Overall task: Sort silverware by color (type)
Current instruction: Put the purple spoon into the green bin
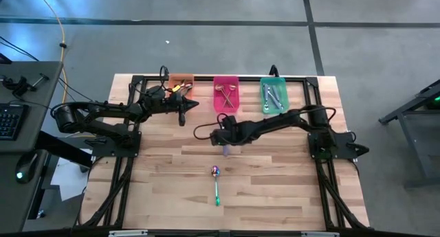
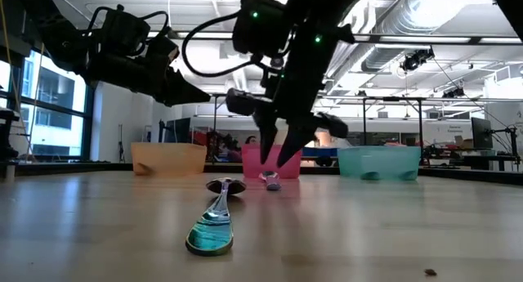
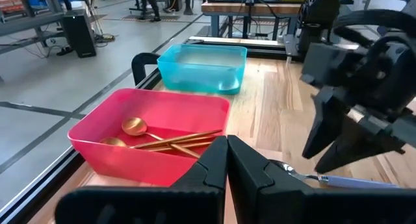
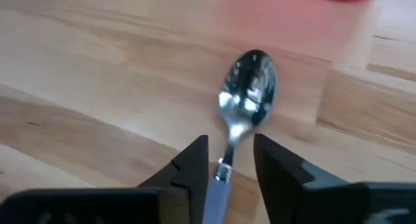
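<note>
Spoons are already sorted into three bins [image 1: 227, 79]; right tool [image 4: 231, 160] is spread around a blue-handled spoon [image 4: 247, 94], green-handled spoon [image 1: 216, 185] left behind it.

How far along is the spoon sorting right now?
Mostly done: gold spoons lie in the pink plastic bin, others in the orange bin and green bin. In hand: the right pincer, open, straddles a silver spoon with a pale blue handle on the table. Left: the green-handled iridescent spoon. The left pincer waits shut.
</note>
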`<state>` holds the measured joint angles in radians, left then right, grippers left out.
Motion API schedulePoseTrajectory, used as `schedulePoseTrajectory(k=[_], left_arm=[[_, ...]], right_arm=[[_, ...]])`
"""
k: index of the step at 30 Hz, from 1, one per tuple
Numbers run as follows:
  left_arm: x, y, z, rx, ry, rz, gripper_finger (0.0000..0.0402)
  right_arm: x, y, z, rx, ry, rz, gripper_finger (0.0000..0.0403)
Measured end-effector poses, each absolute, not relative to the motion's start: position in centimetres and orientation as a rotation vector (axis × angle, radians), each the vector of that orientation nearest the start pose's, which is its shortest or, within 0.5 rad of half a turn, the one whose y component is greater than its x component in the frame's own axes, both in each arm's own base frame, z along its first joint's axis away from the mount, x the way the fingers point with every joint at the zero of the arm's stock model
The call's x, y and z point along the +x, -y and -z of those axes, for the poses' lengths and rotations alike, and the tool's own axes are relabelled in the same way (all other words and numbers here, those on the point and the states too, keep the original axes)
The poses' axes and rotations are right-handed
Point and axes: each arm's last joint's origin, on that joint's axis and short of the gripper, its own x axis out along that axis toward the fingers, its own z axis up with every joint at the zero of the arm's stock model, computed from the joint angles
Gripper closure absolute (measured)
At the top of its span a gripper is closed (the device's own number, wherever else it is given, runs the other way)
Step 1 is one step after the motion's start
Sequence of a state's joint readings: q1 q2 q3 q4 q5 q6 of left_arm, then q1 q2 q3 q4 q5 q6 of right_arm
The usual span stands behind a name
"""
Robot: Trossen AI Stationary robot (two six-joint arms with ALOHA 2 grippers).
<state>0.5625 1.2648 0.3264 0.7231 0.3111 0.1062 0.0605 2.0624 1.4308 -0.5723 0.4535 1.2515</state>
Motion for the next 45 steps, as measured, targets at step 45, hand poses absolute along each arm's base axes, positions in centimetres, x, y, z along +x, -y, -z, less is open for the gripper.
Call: schedulePoseTrajectory(k=[45], left_arm=[[19.6,-11.3,-16.8,-0.008,-0.256,-0.235,0.0401]], right_arm=[[31.6,9.8,-27.4,0.439,-0.992,1.004,0.0401]])
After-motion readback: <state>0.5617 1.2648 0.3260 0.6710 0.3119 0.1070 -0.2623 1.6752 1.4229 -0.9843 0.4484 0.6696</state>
